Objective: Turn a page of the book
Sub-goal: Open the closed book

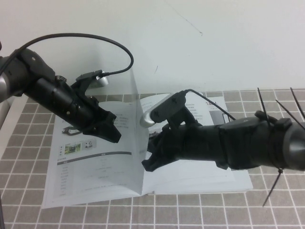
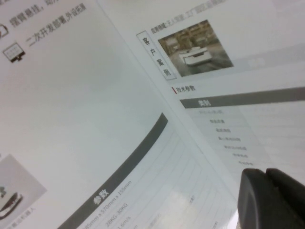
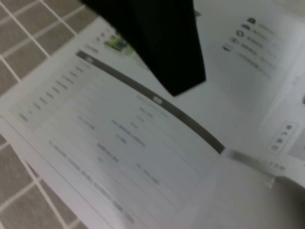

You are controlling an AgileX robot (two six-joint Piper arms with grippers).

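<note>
a large open book (image 1: pixel 100 181) lies flat on a grey tiled tabletop (image 1: pixel 28 217) below a white wall (image 1: pixel 214 43). one page (image 1: pixel 136 138) stands nearly upright along the spine. the right gripper (image 1: pixel 148 157) reaches in from the right and meets that page at its lower part; whether its jaws are together or apart cannot be told. the left gripper (image 1: pixel 110 131) hovers low over the left-hand page, jaws together, holding nothing. the left wrist view shows a photo of a white vehicle (image 2: pixel 195 55) above dark grey bars.
</note>
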